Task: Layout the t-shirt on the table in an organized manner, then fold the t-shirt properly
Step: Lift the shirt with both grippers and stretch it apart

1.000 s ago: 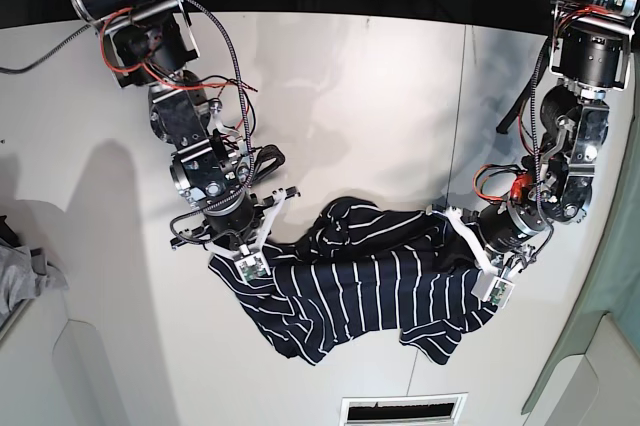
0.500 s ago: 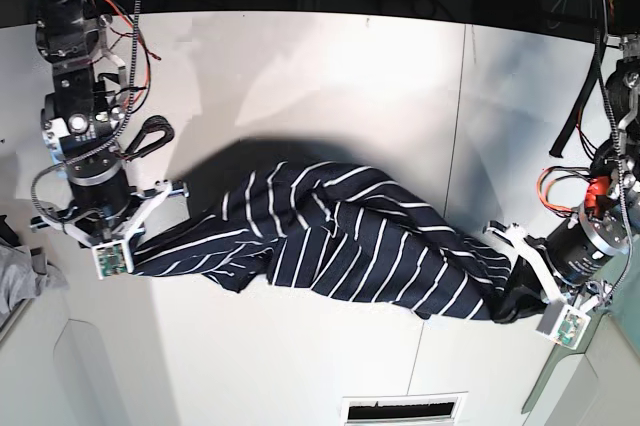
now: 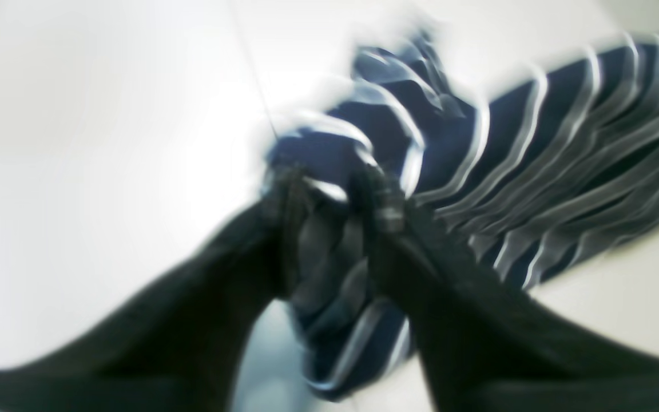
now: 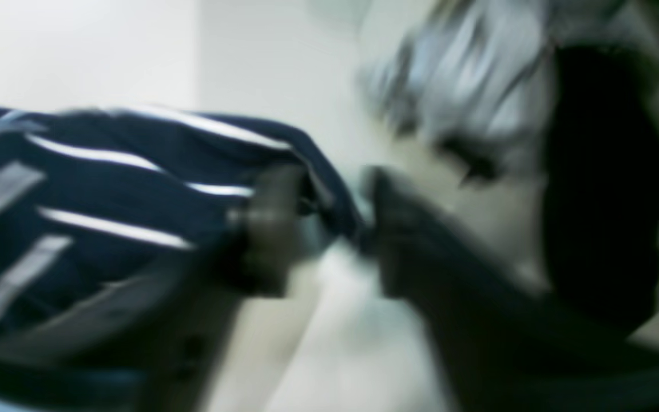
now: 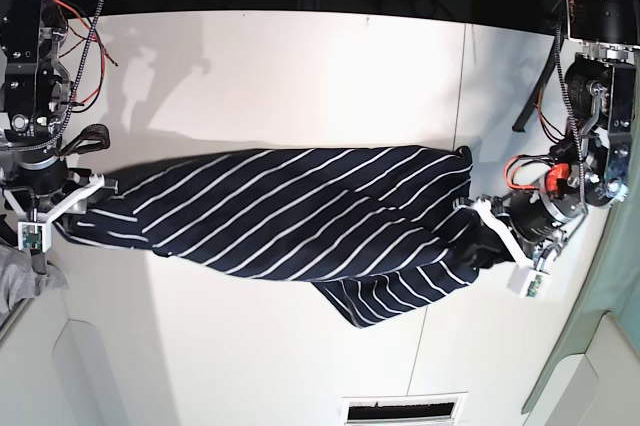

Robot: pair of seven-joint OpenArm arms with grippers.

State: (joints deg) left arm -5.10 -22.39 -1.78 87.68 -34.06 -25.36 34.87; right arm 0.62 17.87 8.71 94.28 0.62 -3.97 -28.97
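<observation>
- T-shirt (image 5: 290,206): spread lengthwise across the white surface (image 5: 300,66), stretched out between the two end effectors, stripes running at a slant.
- One lobe of the shirt is seen hanging out of the main band toward the near edge of the surface, right of the middle in the base view.
- The shirt's end on that view's right is bunched and darker; it lies across the thin dark seam (image 5: 462,96) of the surface.
- Left end effector (image 5: 490,241): placed at the bunched end of the shirt, on the right of the base view.
- In the left wrist view, striped cloth is seen filling the gap between the two dark fingers (image 3: 398,246). That picture is blurred, so it cannot be told whether the cloth is pinched or let go.
- Right end effector (image 5: 58,218): placed at the shirt's opposite end, at the left edge of the surface in the base view.
- In the right wrist view, its fingers (image 4: 272,229) are seen standing apart, released. Only the shirt's hem lies in the gap, with light surface showing below it. This picture is blurred as well.
- A grey cloth (image 5: 15,281) is seen at the left border of the base view, just beside the right end effector and apart from the shirt.
</observation>
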